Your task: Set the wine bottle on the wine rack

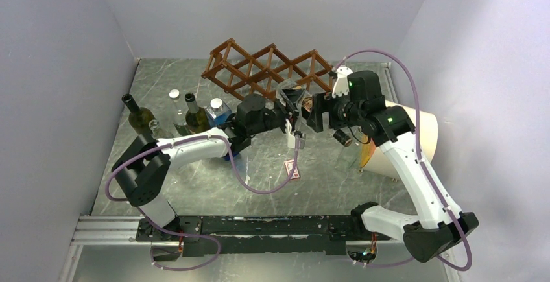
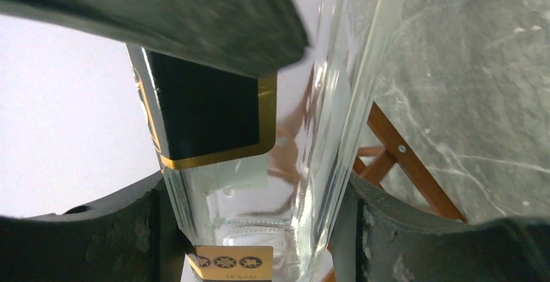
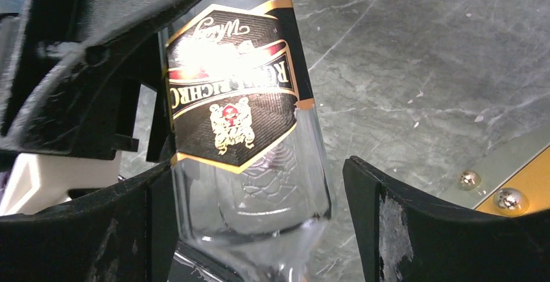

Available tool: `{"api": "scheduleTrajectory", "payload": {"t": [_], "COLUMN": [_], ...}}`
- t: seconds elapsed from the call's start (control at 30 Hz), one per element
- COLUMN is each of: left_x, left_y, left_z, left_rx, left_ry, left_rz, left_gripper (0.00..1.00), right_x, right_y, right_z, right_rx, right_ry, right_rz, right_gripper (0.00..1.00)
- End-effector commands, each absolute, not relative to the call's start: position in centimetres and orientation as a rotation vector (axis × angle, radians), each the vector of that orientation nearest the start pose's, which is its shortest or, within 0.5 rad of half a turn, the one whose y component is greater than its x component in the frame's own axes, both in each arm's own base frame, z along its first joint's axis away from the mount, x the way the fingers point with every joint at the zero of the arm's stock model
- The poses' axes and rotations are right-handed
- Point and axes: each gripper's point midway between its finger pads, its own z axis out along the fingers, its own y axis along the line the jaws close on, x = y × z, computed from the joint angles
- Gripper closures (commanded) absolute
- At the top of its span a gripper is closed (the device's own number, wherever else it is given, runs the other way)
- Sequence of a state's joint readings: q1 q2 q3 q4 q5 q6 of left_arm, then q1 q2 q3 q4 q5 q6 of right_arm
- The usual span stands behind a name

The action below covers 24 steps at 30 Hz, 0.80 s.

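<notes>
marble table (image 1: 194,185) | left tool (image 2: 253,194) grips wine bottle (image 3: 233,100) | right tool (image 3: 259,185) open around it | wine rack (image 1: 266,68) behind

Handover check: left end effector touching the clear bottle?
Touching: left wrist view shows the left end effector pressed against both sides of the clear bottle.

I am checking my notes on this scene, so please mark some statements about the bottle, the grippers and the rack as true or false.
1. The left gripper is closed on the clear bottle. True.
2. The clear bottle lies in the wine rack. False: it is held near the rack, not in it.
3. The right gripper clamps the bottle. False: its jaws stand open around it.
4. Other bottles stand on the table. True.
</notes>
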<state>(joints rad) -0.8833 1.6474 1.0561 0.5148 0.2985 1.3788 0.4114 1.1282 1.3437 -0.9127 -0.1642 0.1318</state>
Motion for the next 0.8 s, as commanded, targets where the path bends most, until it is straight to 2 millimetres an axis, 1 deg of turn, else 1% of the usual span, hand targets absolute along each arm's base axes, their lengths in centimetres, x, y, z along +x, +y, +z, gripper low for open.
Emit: {"api": "scheduleTrajectory", "payload": {"t": [0.0,0.03,0.13,0.2,0.3,0.37,0.43,0.5,0.57,0.6,0.63,0.67,0.7,0.73,0.77], "left_x": [30.5,30.5,30.5,30.4,30.6,30.8,30.7,30.8,30.8,30.9,30.9,30.8,30.7,30.5,30.3], "left_y": [-41.3,-41.3,-41.3,-41.4,-41.4,-41.5,-41.5,-41.5,-41.4,-41.3,-41.1,-40.9,-40.8,-40.6,-40.4], "left_z": [39.9,39.9,39.9,39.9,39.8,39.7,39.7,39.8,39.9,40.0,40.0,40.0,39.8,39.5,39.1], "left_rx": [1.258,1.259,1.261,1.267,1.270,1.273,1.279,1.281,1.273,1.267,1.257,1.248,1.241,1.234,1.226], "left_ry": [0.249,0.249,0.247,0.241,0.243,0.252,0.263,0.287,0.328,0.352,0.379,0.404,0.427,0.445,0.468], "left_rz": [0.192,0.192,0.189,0.190,0.198,0.199,0.182,0.158,0.121,0.101,0.077,0.052,0.028,0.003,-0.027], "left_gripper": [0.93,0.93,0.93,0.93,0.93,0.93,0.93,0.93,0.92,0.86,0.75,0.62,0.39,0.24,0.16], "right_x": [26.2,26.3,26.3,26.5,26.5,26.6,26.7,26.8,27.0,27.1,27.2,27.3,27.4,27.5,27.7], "right_y": [14.4,14.3,14.3,14.4,14.7,14.8,14.8,14.6,14.5,14.4,14.3,14.3,14.2,14.1,14.0], "right_z": [27.3,27.0,25.8,25.6,25.7,25.8,25.9,26.1,26.7,27.2,27.7,28.3,28.9,29.6,30.4], "right_rx": [-0.414,-0.409,-0.414,-0.414,-0.419,-0.419,-0.416,-0.401,-0.380,-0.368,-0.352,-0.338,-0.322,-0.304,-0.286], "right_ry": [2.245,2.258,2.310,2.317,2.310,2.306,2.296,2.280,2.255,2.236,2.216,2.197,2.176,2.154,2.128], "right_rz": [0.417,0.407,0.391,0.390,0.393,0.395,0.391,0.384,0.377,0.377,0.376,0.376,0.376,0.376,0.377], "right_gripper": [0.11,0.12,0.18,0.22,0.34,0.46,0.62,0.82,0.96,1.00,1.00,1.00,1.00,1.00,1.00]}}
